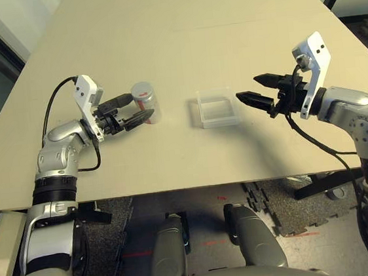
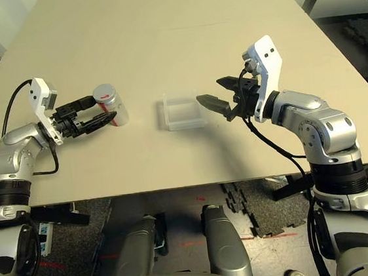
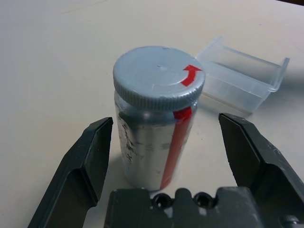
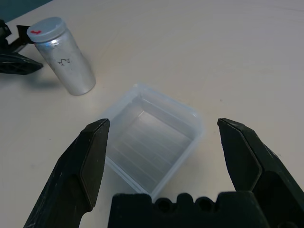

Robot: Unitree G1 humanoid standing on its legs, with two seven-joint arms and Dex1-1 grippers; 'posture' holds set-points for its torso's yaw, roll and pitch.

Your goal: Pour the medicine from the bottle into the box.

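Head views, left tool [image 1: 132, 110]: standing spread wide and grasping nothing, its two black fingers reaching to either side of the small grey-white cylindrical bottle [image 1: 146, 102] with a red stripe and a round grey cap; contact with the bottle cannot be told from here.
Head views, right tool [image 1: 259, 89]: also standing wide apart and empty, pointing toward the small square clear plastic box [image 1: 216, 107], its tips hanging just beside the box's right edge.
Head views, desk [image 1: 180, 39]: the pale beige desk is carrying the upright bottle on the robot's left and the box near the middle, the two set apart with bare surface between them.
Left wrist view, left tool [image 3: 166, 142]: the fingers [image 3: 92, 156] are flanking the bottle [image 3: 154, 137] with a gap showing on each side, so nothing is being gripped.
Left wrist view, surroundings: the clear box [image 3: 242, 76] is lying beyond the bottle; the cap is sitting on the bottle, bearing a red arrow.
Right wrist view, right tool [image 4: 161, 142]: its fingers [image 4: 90, 161] are hovering spread over the box [image 4: 152, 142], which is lying open-topped and looking empty.
Right wrist view, surroundings: the bottle [image 4: 66, 57] is standing beyond the box, with the left tool [image 4: 16, 54] beside it.
Medicine: cannot tell; the capped bottle is hiding its contents.
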